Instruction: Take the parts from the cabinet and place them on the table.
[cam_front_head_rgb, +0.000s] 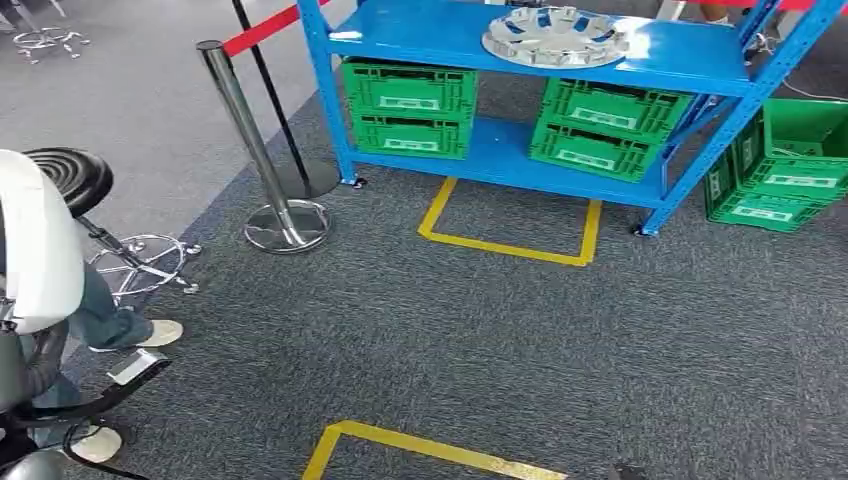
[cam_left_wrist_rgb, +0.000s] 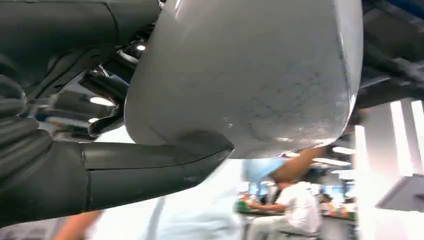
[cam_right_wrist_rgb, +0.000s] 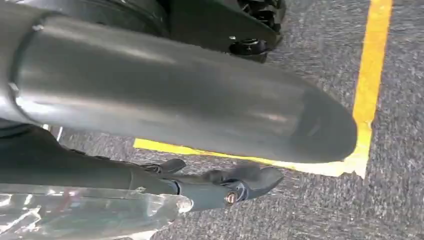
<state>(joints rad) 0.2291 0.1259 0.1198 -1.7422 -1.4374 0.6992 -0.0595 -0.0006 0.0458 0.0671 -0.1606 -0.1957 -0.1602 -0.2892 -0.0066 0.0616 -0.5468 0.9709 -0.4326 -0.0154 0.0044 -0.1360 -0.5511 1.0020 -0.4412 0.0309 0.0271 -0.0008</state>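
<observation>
Hubcap lies flat on rack top shelf – ahead, right of centre, so your right hand is nearer. Left hand holds pale part; right fingers' state: cannot tell.

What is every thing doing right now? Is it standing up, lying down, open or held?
Hubcap, lying flat on the top shelf.
Shelf crates, upright on the lower shelf.
Floor crate, on the carpet, top open.
Post, standing upright.
Left hand, holding a pale part.
Right hand, over the carpet, grip unclear.
</observation>
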